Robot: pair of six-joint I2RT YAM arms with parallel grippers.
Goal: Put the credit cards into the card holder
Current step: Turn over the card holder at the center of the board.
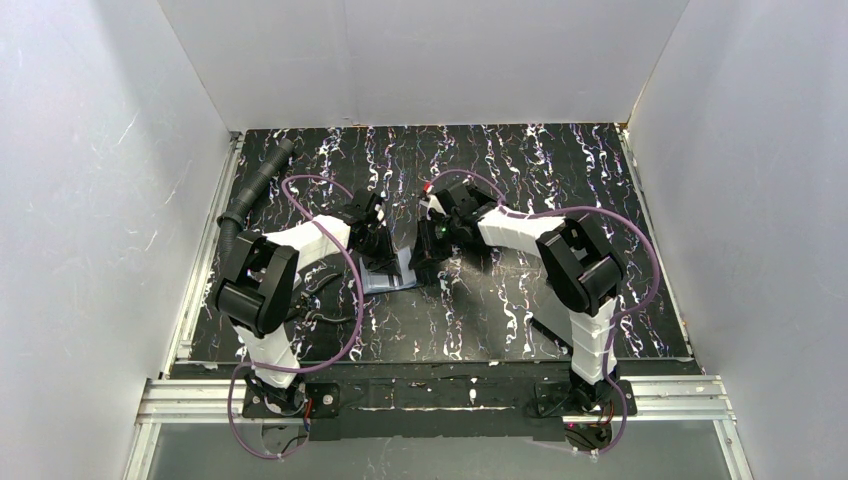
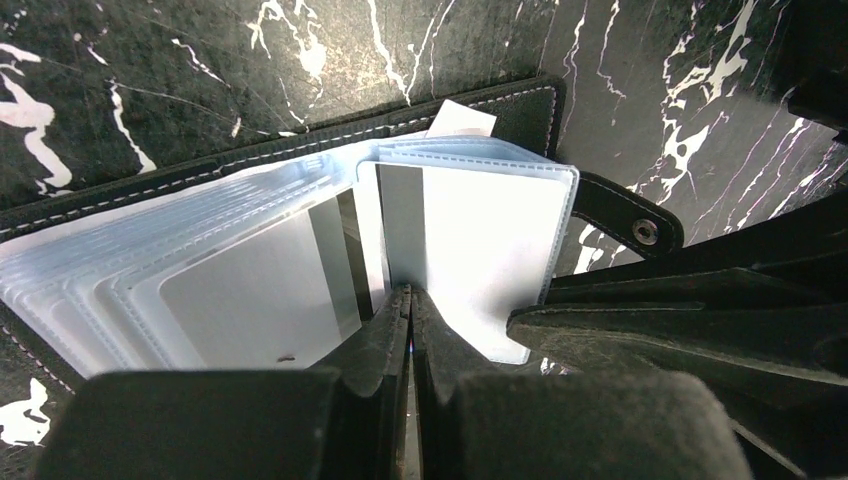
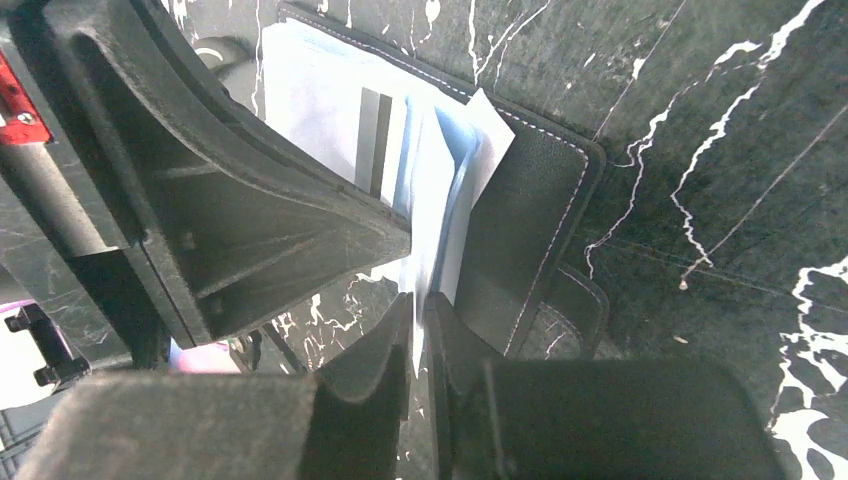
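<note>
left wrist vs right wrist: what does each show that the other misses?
Left wrist only: snap stud, fanned sleeves, left claw shut at a sleeve edge. Right wrist only: right claw nipping a white sheet, a red fitting. Both: open holder, grey-striped card, marbled table.

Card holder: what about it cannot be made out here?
- Top view: the left gripper and right gripper cover most of the card holder; its contents too small.
- Left wrist view: the left gripper hides the sleeves' lower edge; how many are filled, unclear.
- Right wrist view: the white sheet between the right gripper's fingers is edge-on; card or sleeve, unclear.
</note>
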